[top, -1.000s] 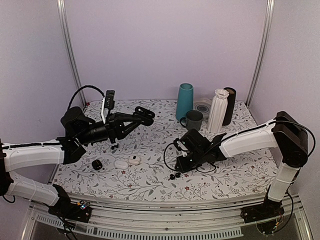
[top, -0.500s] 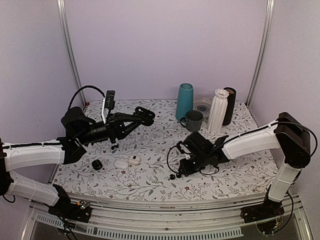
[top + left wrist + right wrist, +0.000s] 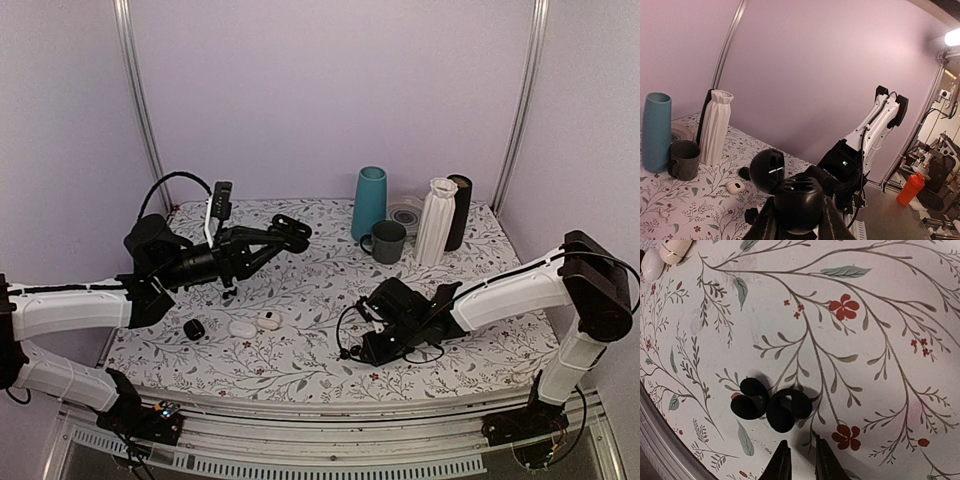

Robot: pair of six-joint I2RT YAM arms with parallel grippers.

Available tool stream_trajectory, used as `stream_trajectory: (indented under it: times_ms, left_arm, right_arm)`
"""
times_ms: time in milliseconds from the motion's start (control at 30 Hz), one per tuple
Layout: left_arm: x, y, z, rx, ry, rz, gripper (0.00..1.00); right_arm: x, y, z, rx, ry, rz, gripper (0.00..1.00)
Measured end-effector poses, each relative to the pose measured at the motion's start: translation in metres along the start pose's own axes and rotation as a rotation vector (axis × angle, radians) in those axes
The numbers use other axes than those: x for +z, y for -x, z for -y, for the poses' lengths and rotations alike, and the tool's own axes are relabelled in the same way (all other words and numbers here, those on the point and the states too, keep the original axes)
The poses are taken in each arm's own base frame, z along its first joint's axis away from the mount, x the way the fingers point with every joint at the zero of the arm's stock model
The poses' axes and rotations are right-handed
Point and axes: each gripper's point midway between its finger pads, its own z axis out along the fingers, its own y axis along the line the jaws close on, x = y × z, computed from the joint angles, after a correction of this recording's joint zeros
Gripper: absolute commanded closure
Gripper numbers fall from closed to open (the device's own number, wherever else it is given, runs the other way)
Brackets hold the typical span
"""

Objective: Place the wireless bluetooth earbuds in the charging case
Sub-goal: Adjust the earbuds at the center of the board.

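My right pincer hangs low over the flowered desk. Its two tips are a narrow slit apart and grip nothing. Just ahead of those tips lie the two glossy black earbuds, touching each other, flat on the cloth near the desk's front edge. From above, the right arm reaches in from the right side, and its pincer points down at the front centre of the desk.

My left pincer is clenched on the black charging case and holds it in the air, off the desk. The lid is swung open, and two dark hollows show in the top of the case. In the top view the case hangs over the back left of the desk, well apart from the earbuds.

Below my left arm, two small pale pebble-shaped cases lie just beside each other, with a small black round object near them on the left. At the back of the desk stand a teal vase, a grey mug, a white ribbed vase and, behind that vase, a dark cylinder.
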Motion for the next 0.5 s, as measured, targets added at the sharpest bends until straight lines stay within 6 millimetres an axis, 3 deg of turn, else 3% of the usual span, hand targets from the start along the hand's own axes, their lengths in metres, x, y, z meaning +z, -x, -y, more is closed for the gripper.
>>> stream_trajectory:
  times_ms: [267,500]
  left_arm:
    - [0.0,-0.002,-0.001,-0.007,-0.001,-0.002,1.0]
    - [-0.001,-0.004,-0.002,-0.011,0.004,-0.006,1.0]
  right_arm:
    - [0.001,-0.001,-0.003,0.036,0.003,-0.004,0.82]
    - [0.011,0.01,-0.018,0.092,0.007,-0.01,0.86]
